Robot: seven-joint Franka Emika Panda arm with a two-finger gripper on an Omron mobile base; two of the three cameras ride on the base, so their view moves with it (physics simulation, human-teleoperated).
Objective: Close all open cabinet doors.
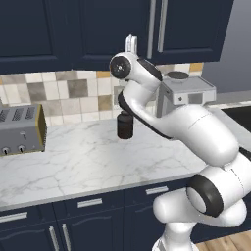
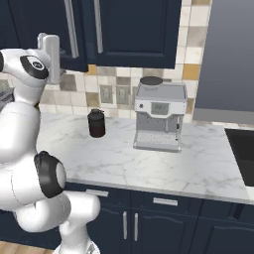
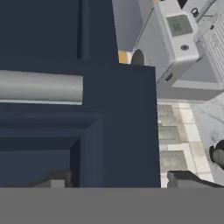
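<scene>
Toaster (image 1: 20, 130): grey, with a yellow end; it sits at the left of the counter against the backsplash in the left base view.
Counter (image 1: 88, 162): white marble, running the width of both base views, with navy drawer fronts (image 1: 88, 202) and short horizontal handles under its edge.
Backsplash (image 1: 63, 93): square tiles in grey, beige and a few orange, behind the counter.
Cabinet doors (image 2: 134, 30): tall navy wall-cabinet doors above the backsplash. In the right base view two of them meet, each with a long vertical silver bar handle (image 2: 97, 25) near the shared edge, and the left one stands slightly open while the right one looks flush with the cabinet front.
Door at the hand (image 3: 118, 127): in the hand view a navy door with a recessed panel lies close to the camera, with a silver bar handle across its upper left.
Gripper (image 3: 118, 180): raised to the lower edge of the wall cabinets, just left of the paired handles. Its fingertips (image 3: 183, 178) stand apart on either side of the door's edge; whether they touch the door cannot be told.
Dark jar (image 2: 96, 123): a small black lidded container standing upright on the counter, left of the coffee machine and apart from it.
Coffee machine (image 2: 158, 116): silver-grey, upright on the counter against the backsplash, right of the jar.
Cooktop (image 2: 243, 149): a dark surface at the right end of the counter.
</scene>
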